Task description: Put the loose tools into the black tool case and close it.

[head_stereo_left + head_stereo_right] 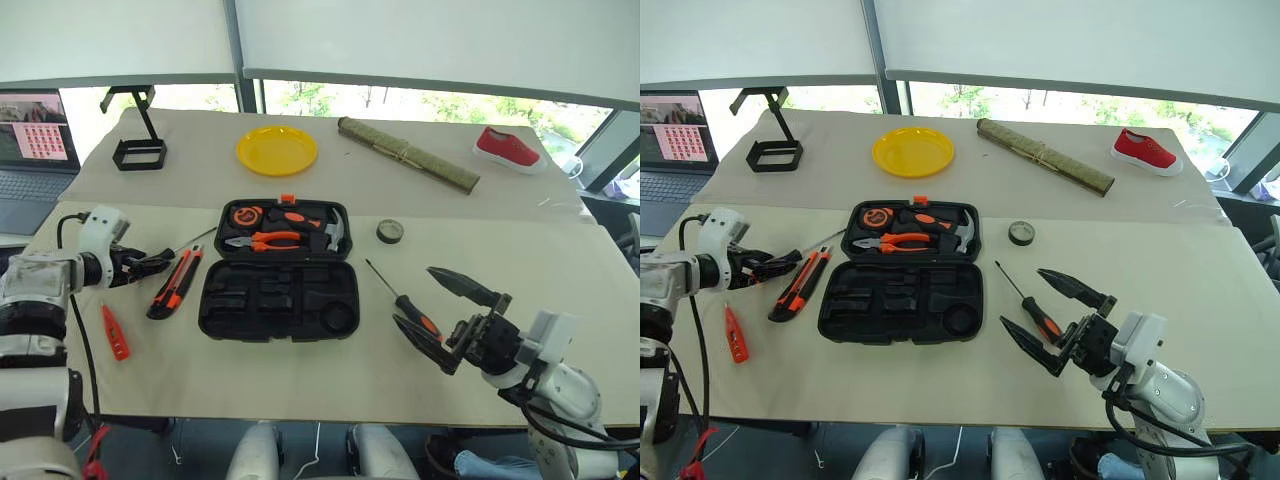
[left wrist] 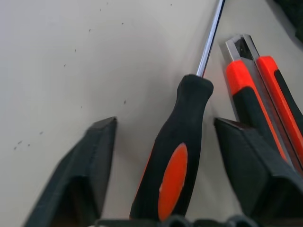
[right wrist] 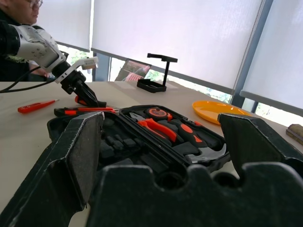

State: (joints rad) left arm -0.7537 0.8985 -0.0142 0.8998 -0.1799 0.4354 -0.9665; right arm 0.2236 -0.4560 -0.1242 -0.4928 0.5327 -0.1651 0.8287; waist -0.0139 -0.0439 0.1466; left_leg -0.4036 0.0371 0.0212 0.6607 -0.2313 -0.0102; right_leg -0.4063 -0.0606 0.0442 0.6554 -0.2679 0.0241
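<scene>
A slim orange tester pen is seen lying on the beige cloth of the table, just below the left gripper, whose two black fingers are held partly spread to either side of the black-and-orange handle of a screwdriver, not clamped onto it. That handle is smooth moulded plastic with an oval orange inlay, and its thin steel shaft is pointed away from the gripper toward the case. Just to the right of the gripper an orange-black utility knife is laid flat, its metal blade guide visible. Further right, the black tool case is lain open, a rounded plastic clamshell with an orange latch at its far edge; orange-handled pliers, a hammer and a tape measure are seated in the far half, while the moulded slots of the near half are left bare. Beyond the case's right corner a small dark tape roll is found. A second screwdriver is laid diagonally just beside the right gripper, whose fingers are spread wide and hold nothing, raised above the cloth.
</scene>
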